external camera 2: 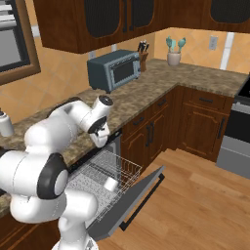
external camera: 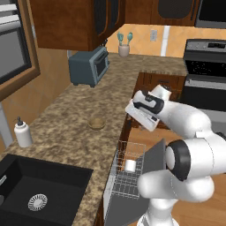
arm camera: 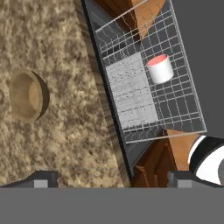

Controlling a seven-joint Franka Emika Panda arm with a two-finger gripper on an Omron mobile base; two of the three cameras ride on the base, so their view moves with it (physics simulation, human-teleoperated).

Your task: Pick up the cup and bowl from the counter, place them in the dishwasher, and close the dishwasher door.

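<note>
The tan bowl (external camera: 96, 123) (arm camera: 28, 96) sits upright on the speckled counter (external camera: 62, 110) (arm camera: 61, 144), a little in from its front edge. The white cup (external camera: 130, 165) (external camera 2: 111, 184) (arm camera: 159, 68) with a reddish inside lies on its side in the white wire rack (external camera: 125, 182) (external camera 2: 100, 171) (arm camera: 175, 109) of the open dishwasher. The dishwasher door (external camera: 153, 160) (external camera 2: 141, 195) hangs down, open. My gripper (external camera: 142, 115) (external camera 2: 101, 139) (arm camera: 113, 181) hovers open and empty above the counter's front edge, between bowl and rack, pointing down.
A soap bottle (external camera: 22, 132) and a black sink (external camera: 35, 194) lie at the near left. Farther back stand a toaster oven (external camera: 90, 66) (external camera 2: 114, 71) and a utensil holder (external camera: 124, 46) (external camera 2: 174, 54). The stove (external camera: 205, 75) is at the right, over wood floor (external camera 2: 195, 205).
</note>
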